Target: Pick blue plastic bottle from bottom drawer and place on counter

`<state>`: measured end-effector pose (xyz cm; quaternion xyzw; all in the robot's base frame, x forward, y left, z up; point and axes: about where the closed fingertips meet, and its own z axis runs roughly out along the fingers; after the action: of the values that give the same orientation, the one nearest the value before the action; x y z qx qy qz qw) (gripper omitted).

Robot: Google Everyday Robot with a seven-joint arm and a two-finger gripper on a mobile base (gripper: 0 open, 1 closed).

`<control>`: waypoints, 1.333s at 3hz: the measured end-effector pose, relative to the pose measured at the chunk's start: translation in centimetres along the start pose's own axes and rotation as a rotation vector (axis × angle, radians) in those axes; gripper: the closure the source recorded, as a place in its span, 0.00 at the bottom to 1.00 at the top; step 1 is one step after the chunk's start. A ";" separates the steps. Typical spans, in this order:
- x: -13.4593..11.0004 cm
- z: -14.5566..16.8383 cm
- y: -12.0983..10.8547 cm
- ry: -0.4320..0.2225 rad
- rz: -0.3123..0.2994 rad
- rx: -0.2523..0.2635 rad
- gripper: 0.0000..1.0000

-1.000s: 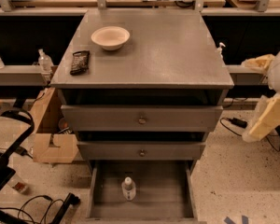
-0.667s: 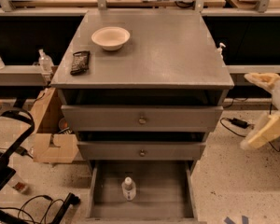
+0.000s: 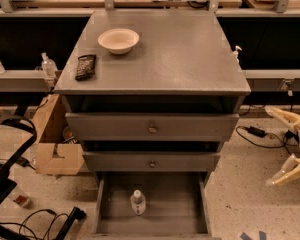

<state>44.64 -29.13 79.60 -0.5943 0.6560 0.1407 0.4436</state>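
The blue plastic bottle [image 3: 137,202], clear with a white cap, stands in the open bottom drawer [image 3: 180,211], a little left of its middle. The counter [image 3: 180,54] is the grey top of the cabinet above. My gripper [image 3: 285,145] is at the right edge of the view, beside the cabinet and over the floor, level with the two upper drawers. Its two pale fingers are spread wide apart and hold nothing. It is far to the right of the bottle and above it.
A white bowl [image 3: 118,40] and a dark snack bar [image 3: 85,66] lie on the counter's left part. Two closed drawers with brass knobs [image 3: 152,129] sit above the open one. A cardboard box [image 3: 52,149] and cables lie on the floor at left. Pump bottles [image 3: 48,65] stand on side benches.
My gripper has moved down along the right edge of the view, from counter height to the level of the upper drawers. Bottle and drawer have not moved.
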 end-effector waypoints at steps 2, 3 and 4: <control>0.3 2.0 1.3 -0.020 0.029 0.012 0.00; 3.3 7.0 4.4 -0.087 0.106 0.025 0.00; 8.5 13.5 7.2 -0.172 0.200 0.050 0.00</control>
<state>44.60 -23.20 63.13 -0.5002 0.6749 0.2182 0.4968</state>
